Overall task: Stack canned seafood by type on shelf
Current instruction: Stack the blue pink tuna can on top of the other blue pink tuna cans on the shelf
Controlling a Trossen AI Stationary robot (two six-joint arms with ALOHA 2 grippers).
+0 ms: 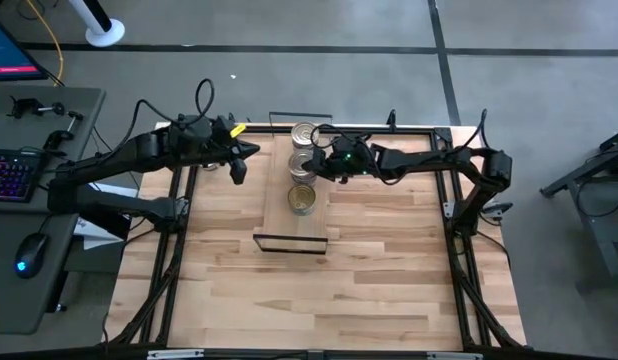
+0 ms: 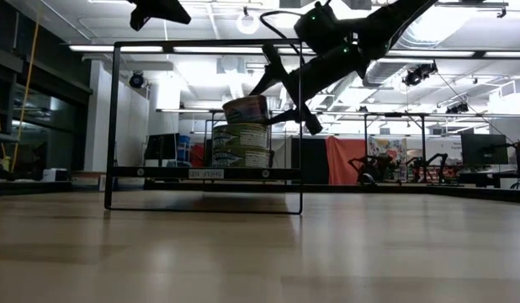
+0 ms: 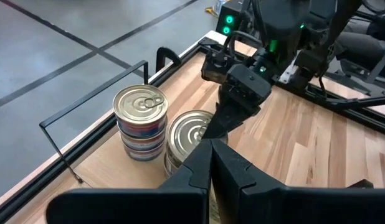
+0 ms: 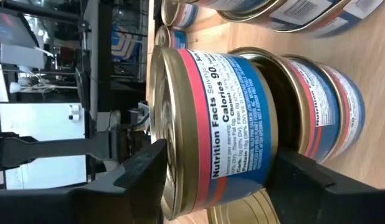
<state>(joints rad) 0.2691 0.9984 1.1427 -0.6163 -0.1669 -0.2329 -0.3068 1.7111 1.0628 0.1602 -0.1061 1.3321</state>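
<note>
While three stacks of tins are gathered on the shelf, the top tin of the middle one is clamped in the right claw; the left claw, pressed together, is parked beside the shelf.

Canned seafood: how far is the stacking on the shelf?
Done: three piles of tins stand on the shelf. In hand: the right gripper holds one tin on a pile. Left: release it; I see tins still off the shelf. The left gripper waits beside it.

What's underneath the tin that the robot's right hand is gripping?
The right hand holds a red-and-blue tin on top of a matching tin, forming a stack on the shelf. Its fingers cover part of the join, so whether they touch is unclear.
</note>
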